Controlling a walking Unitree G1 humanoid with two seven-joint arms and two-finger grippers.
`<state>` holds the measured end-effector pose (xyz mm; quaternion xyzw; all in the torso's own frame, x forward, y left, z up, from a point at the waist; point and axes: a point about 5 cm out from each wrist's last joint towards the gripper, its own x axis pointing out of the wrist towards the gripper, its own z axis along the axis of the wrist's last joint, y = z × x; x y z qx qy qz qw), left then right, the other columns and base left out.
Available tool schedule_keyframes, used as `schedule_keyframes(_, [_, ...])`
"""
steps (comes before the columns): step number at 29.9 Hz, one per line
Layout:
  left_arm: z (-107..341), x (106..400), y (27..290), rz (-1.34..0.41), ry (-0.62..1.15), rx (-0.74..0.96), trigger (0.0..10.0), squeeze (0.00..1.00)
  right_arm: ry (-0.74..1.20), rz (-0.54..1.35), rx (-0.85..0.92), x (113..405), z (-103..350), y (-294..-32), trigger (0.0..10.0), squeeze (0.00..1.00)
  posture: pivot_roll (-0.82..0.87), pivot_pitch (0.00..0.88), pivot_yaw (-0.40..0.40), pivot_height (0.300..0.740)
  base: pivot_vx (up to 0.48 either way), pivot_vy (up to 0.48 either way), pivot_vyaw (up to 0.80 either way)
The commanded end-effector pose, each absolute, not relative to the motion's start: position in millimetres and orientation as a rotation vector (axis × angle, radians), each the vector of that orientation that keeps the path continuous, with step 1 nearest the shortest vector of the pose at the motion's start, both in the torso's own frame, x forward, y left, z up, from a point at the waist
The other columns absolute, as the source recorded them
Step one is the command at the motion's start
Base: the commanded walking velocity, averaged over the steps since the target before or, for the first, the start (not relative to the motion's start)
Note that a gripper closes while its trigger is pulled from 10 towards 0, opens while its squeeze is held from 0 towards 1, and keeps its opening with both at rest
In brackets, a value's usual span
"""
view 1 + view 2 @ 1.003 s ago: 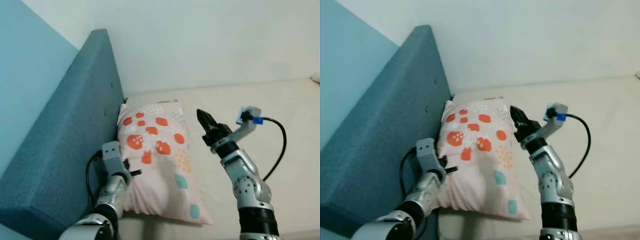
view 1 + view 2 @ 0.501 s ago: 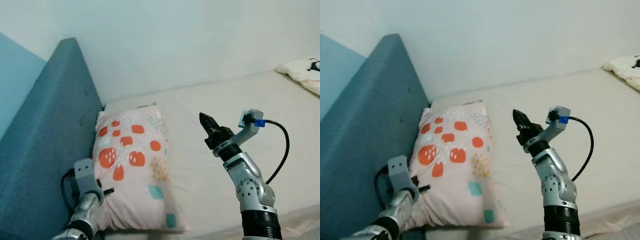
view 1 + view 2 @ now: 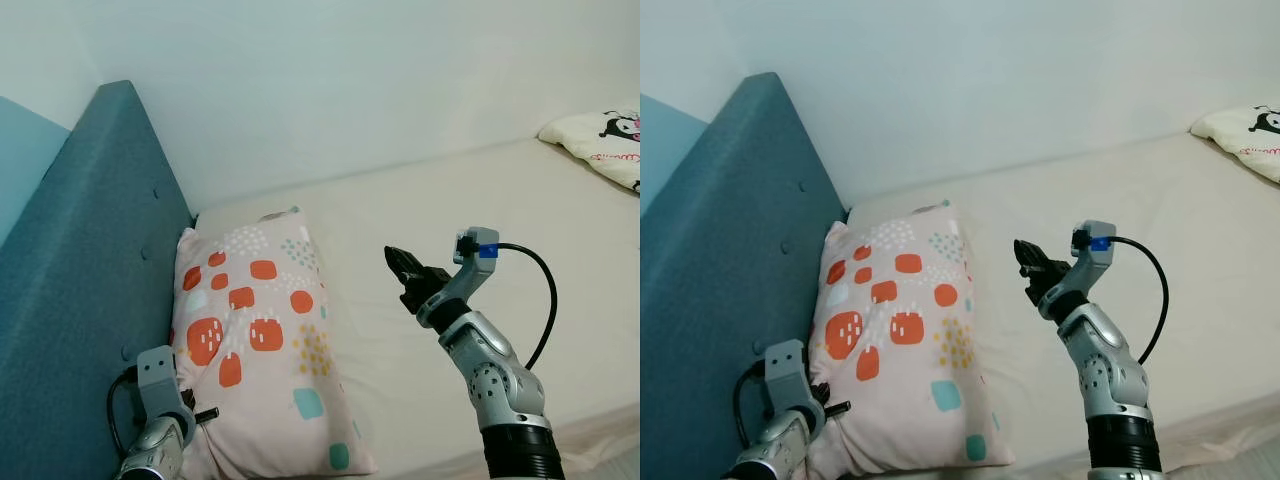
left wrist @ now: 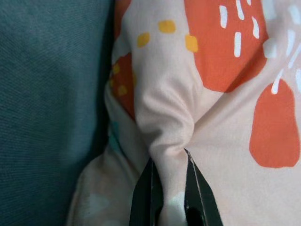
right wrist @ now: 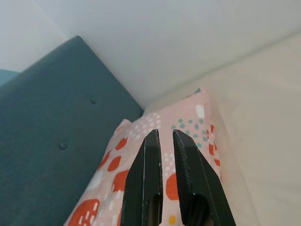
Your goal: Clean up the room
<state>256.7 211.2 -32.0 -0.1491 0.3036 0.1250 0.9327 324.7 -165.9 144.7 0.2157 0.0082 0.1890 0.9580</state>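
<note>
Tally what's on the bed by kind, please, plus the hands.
Patterned pillow: 1, a fold of it pinched in the left hand
White printed cushion at the far end: 1
Robot hands: 2, the right hand raised over the mattress, holding nothing
Total: 4

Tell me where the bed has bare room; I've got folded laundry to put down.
The cream mattress lies bare between the patterned pillow and the white pillow. Crowded: the patterned pillow presses the teal headboard, left end effector pinching its fabric.
</note>
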Motion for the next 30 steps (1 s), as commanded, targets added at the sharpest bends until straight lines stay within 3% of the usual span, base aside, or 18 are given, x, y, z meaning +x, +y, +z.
schedule_keyframes(1, [-46,234,228,0.287,0.702,-0.393,10.0,0.00,0.069,0.388,0.425,323,136,-161,10.0,0.00,-0.08,0.149,0.105,0.740,0.000,0.000,0.00])
schedule_keyframes(6, [-41,235,223,0.107,0.702,-0.549,10.0,0.00,0.098,0.387,0.399,325,132,-161,10.0,0.00,-0.08,0.144,0.106,0.740,0.000,0.000,0.00])
schedule_keyframes(15, [-37,227,221,0.003,0.776,-0.680,10.0,0.00,0.109,0.388,0.391,326,130,-160,10.0,0.00,-0.08,0.138,0.105,0.740,0.000,0.000,0.00])
schedule_keyframes(20, [-22,212,209,-0.154,0.868,-0.827,10.0,0.00,0.116,0.389,0.390,328,130,-160,10.0,0.00,-0.07,0.136,0.100,0.740,0.000,0.000,0.00])
schedule_keyframes(27, [-10,202,199,-0.261,0.934,-0.807,10.0,0.00,0.121,0.382,0.380,330,130,-162,10.0,0.00,-0.07,0.136,0.096,0.740,0.000,0.000,0.00])
schedule_keyframes(30, [-16,208,203,-0.202,0.911,-0.726,10.0,0.00,0.123,0.375,0.378,331,130,-162,10.0,0.00,-0.06,0.135,0.095,0.740,0.000,0.000,0.00])
